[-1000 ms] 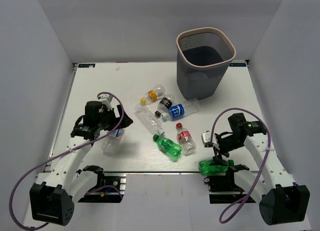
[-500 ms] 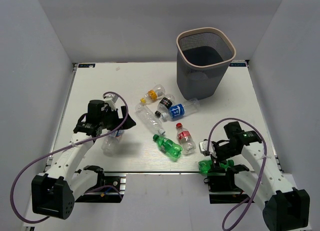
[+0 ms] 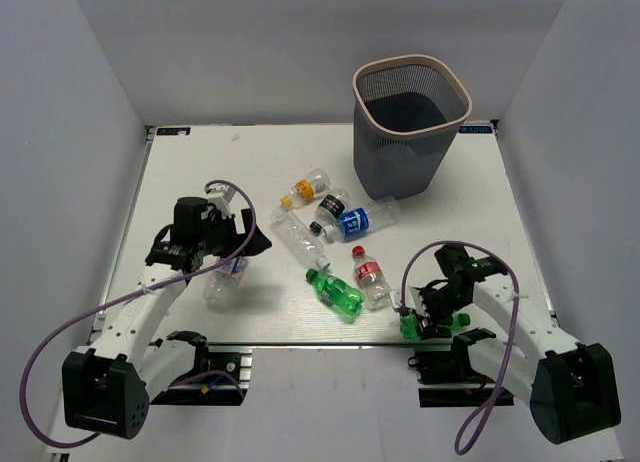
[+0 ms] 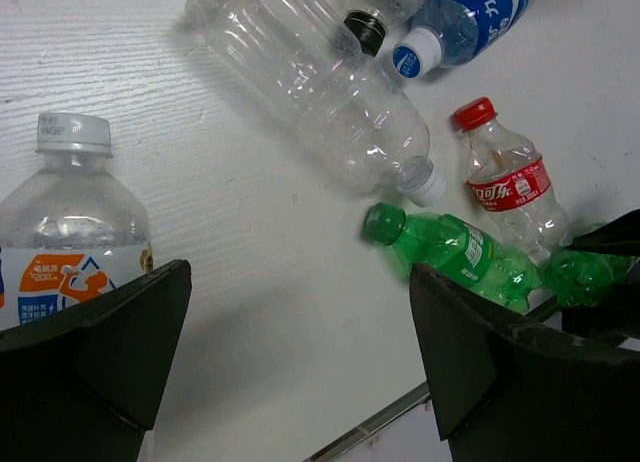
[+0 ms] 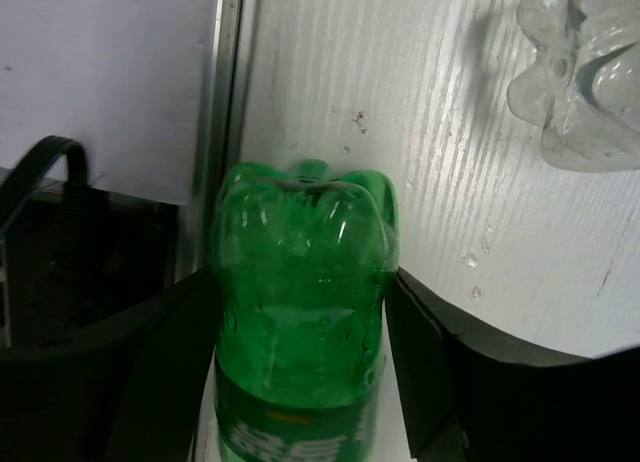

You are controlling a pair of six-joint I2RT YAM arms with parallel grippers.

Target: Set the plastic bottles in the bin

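Note:
Several plastic bottles lie mid-table: yellow-capped (image 3: 308,188), black-labelled (image 3: 330,208), blue-labelled (image 3: 362,219), a long clear one (image 3: 298,237), red-labelled (image 3: 370,275) and a green one (image 3: 336,292). A second green bottle (image 3: 425,325) lies at the near edge. My right gripper (image 3: 418,317) is open and straddles it, a finger close on each side of its base (image 5: 300,282). My left gripper (image 3: 242,250) is open and empty, hovering next to a white-capped clear bottle (image 3: 224,280), which also shows in the left wrist view (image 4: 70,232). The grey mesh bin (image 3: 460,82) stands at the back right.
The table's metal front edge (image 5: 228,102) runs right beside the gripped-around green bottle. The red-labelled bottle's clear base (image 5: 580,82) lies just beyond it. White walls enclose the table on three sides.
My right gripper has moved down onto the green bottle at the near edge and now flanks it. My left gripper shifted only slightly.

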